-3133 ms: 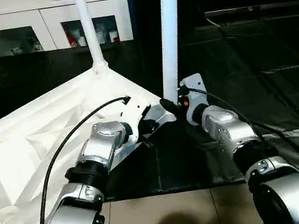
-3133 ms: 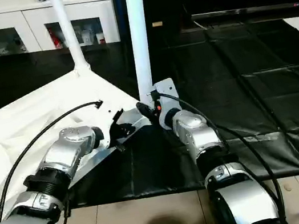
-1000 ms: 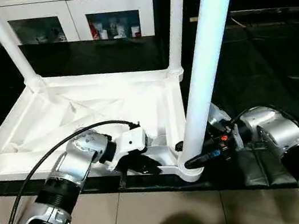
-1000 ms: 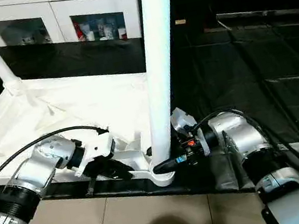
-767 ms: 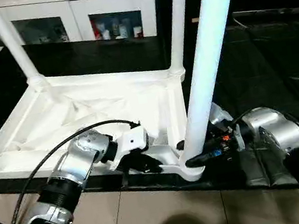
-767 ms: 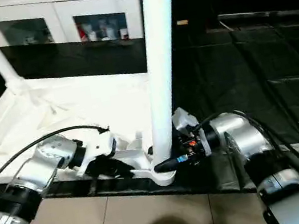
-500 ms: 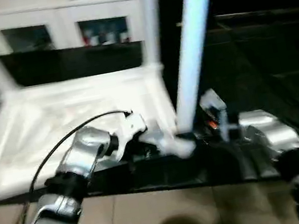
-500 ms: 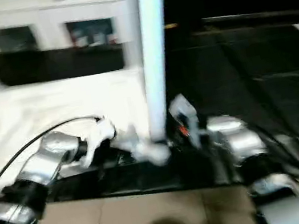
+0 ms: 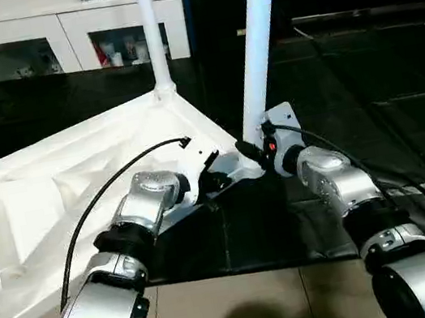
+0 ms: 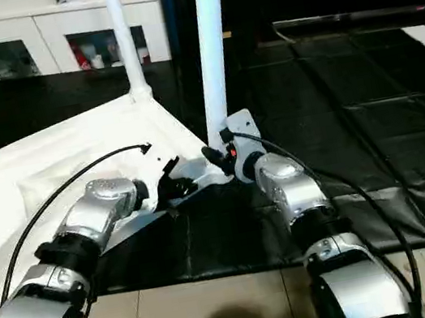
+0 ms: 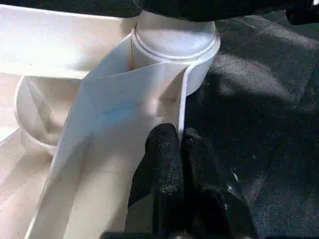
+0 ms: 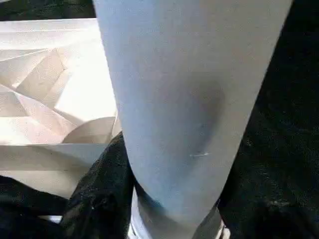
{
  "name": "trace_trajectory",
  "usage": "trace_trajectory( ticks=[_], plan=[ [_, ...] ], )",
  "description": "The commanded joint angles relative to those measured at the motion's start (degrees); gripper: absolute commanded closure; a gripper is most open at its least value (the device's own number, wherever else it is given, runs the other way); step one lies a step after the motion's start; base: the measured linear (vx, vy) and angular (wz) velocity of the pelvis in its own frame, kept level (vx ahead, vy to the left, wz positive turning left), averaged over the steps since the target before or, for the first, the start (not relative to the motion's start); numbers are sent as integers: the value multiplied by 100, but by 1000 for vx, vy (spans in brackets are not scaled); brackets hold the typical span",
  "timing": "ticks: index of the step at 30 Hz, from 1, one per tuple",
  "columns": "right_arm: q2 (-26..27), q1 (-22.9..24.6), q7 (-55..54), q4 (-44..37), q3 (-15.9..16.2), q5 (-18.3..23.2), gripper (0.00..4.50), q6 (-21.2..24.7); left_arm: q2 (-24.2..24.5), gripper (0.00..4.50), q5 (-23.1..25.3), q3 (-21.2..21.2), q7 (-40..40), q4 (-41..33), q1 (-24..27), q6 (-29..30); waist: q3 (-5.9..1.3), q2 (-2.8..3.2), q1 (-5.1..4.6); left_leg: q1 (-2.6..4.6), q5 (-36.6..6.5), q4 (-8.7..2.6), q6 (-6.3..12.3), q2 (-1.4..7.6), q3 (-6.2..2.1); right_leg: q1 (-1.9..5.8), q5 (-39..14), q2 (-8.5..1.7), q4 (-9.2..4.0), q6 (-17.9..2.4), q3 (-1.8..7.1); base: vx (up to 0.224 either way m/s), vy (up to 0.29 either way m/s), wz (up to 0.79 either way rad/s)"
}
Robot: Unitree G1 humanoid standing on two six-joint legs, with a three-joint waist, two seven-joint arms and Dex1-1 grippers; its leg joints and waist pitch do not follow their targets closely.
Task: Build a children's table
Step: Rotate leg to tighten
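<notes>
Left pincer: black fingers pressed together, nipping the thin edge wall of the table top at its near right corner.
Right pincer: half spread, one finger on each side of the near leg, clasping it low down, just above the socket.
Corner socket: round, white, just beyond the left pincer's fingertips; the near leg stands in it.
Near leg: upright, rising past the top of the picture.
Table top: white plastic, lying upside down with its ribbed underside up, spreading left and far from the two pincers.
Far leg: thinner to the eye, upright in the far corner socket, left of the near leg.
Work table cover: black, under and to the right of the table top.
Bare floor: tan, at the near edge between the two silver forearms.
Cabinet: white with glass doors, far left, behind the far leg.
</notes>
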Motion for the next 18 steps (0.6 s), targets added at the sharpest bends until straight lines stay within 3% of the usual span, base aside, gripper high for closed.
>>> trace_trajectory(
  ticks=[1, 5, 7, 11, 13, 18],
  plan=[
    [427, 47, 378, 176, 393, -2, 184, -17, -113, 450, -93, 199, 401, -49, -156, -165, -385, 5, 32, 21, -822, -353, 300, 294, -121, 311, -1249, -648, -438, -941, 405, 0, 0, 0],
    [313, 84, 541, 149, 322, 65, 154, -112, -41, 450, -76, 210, 337, -48, -99, -238, -376, 3, 26, 22, -908, -366, 260, 299, -129, 314, -1446, -644, -455, -872, 410, 0, 0, 0],
    [227, 134, 696, 119, 321, 59, 138, -190, 14, 450, -72, 213, 298, -60, -73, -244, -376, 41, 32, 26, -935, -369, 256, 301, -134, 310, -1425, -643, -456, -877, 409, 0, 0, 0],
    [-54, 285, 1163, -15, 274, 127, 108, -310, 136, 450, -22, 156, 182, -110, -12, -302, -387, 12, 53, 5, -864, -359, 331, 301, -130, 340, -1151, -638, -420, -934, 410, 0, 0, 0],
    [-348, 363, 1475, -53, 212, 162, 89, -344, 206, 450, -10, 123, 76, -160, 30, -317, -394, -19, 44, -14, -796, -348, 404, 293, -129, 362, -1112, -643, -413, -943, 400, 0, 0, 0],
    [-1148, 502, 2171, -16, 79, 164, 47, -453, 348, 450, -5, 35, -202, -296, 157, -376, -422, -19, 67, -44, -579, -304, 518, 286, -115, 362, -860, -618, -381, -1017, 393, 0, 0, 0]
  ],
)
